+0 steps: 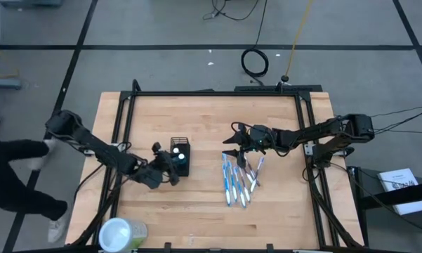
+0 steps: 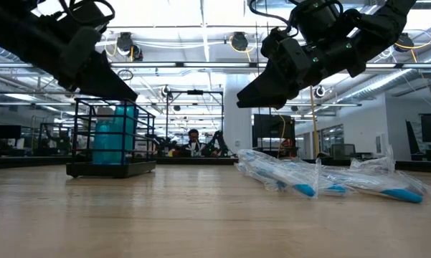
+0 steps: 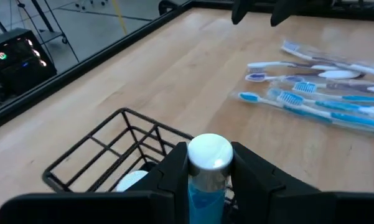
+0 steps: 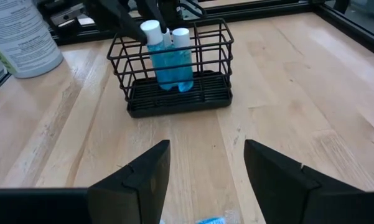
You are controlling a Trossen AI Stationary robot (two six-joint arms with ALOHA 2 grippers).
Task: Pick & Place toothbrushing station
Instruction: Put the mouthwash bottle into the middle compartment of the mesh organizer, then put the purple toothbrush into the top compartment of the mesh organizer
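Observation:
The toothbrushing station is a small black wire holder (image 1: 180, 156) (image 4: 174, 93) standing on the wooden table left of centre. A blue tube with a white cap (image 4: 181, 56) stands in it. My left gripper (image 3: 210, 171) (image 1: 170, 164) is at the holder's near-left side, shut on a second blue tube with a white cap (image 3: 210, 152). Several wrapped blue-white toothbrushes (image 1: 239, 179) (image 3: 323, 93) lie flat on the table right of centre. My right gripper (image 4: 205, 162) (image 1: 234, 144) hovers open above their far end, touching nothing. My left gripper pinches the tube between its two fingers, just under the white cap (image 3: 208, 186). The fingers come slanting down from the table's left side. The tube stands upright with its lower part inside the holder (image 4: 157, 68). Whether its base rests on the holder's floor I cannot tell.
A pale-green round container (image 1: 123, 234) lies at the table's near-left edge. A black rail frame (image 1: 218, 93) runs along the far and side edges. A person (image 1: 14, 176) stands beyond the left edge. Bare wood lies between holder and toothbrushes.

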